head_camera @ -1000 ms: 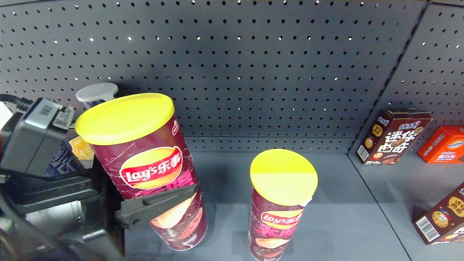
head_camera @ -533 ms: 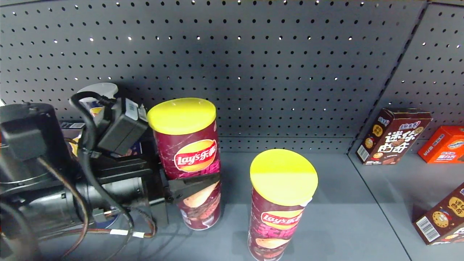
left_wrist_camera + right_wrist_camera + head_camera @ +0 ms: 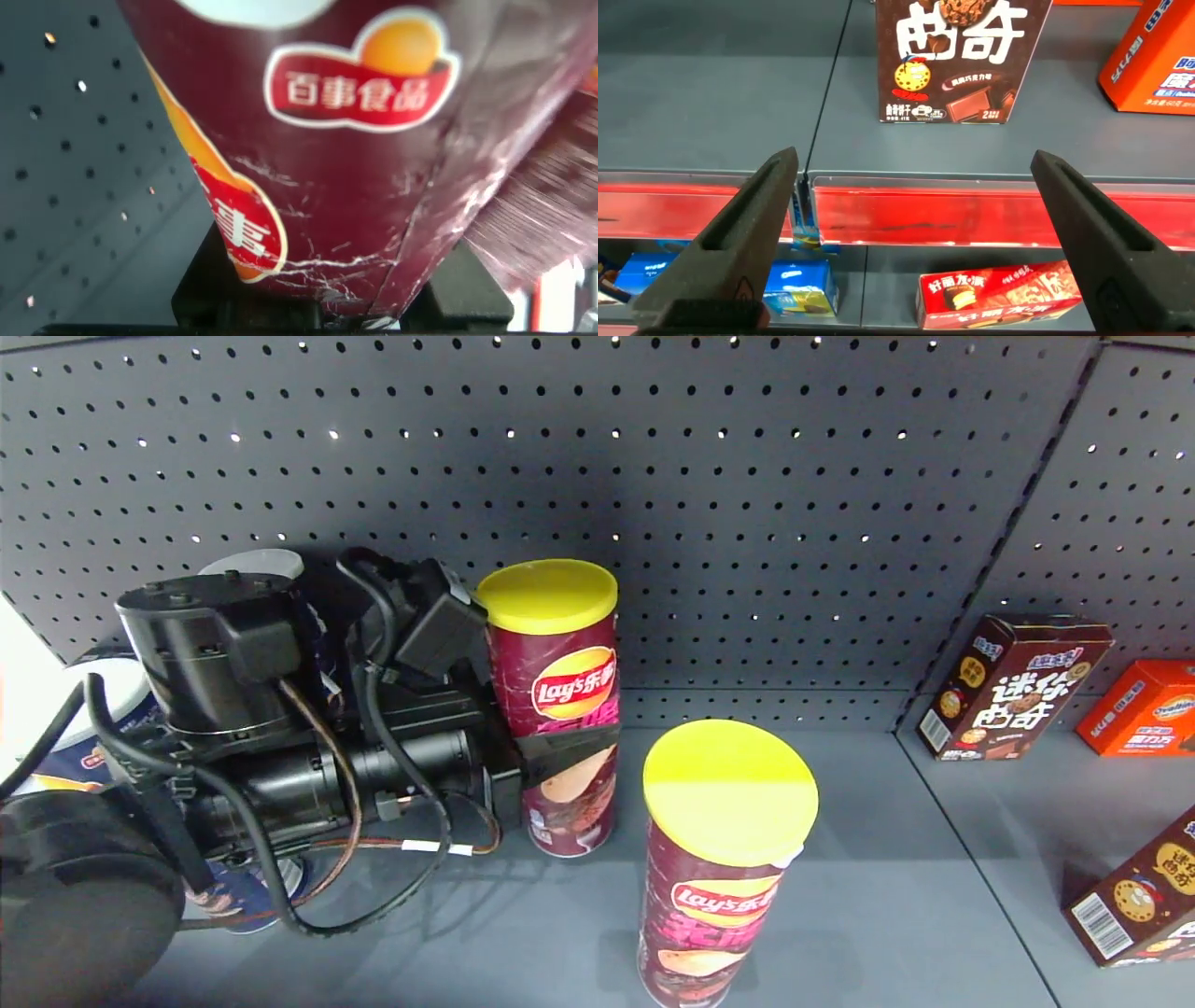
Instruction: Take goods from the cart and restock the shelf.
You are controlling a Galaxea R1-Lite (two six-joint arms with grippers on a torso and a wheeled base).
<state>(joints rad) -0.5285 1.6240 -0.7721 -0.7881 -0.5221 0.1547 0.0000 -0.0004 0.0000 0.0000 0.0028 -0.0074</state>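
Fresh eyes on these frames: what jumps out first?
The left gripper is shut on a maroon cardboard chip tube with a yellow plastic lid, held upright close to the grey pegboard back wall. A second identical tube stands free nearer the front, to the robot's right. The right gripper hangs open before the shelf's red edge strip, facing a dark brown cookie box.

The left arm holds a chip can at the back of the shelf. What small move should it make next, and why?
Probably keep hold and carry the can a little further back and right, then lower it before letting go. The can is upright but its base still seems to be off the shelf, apart from the front can.
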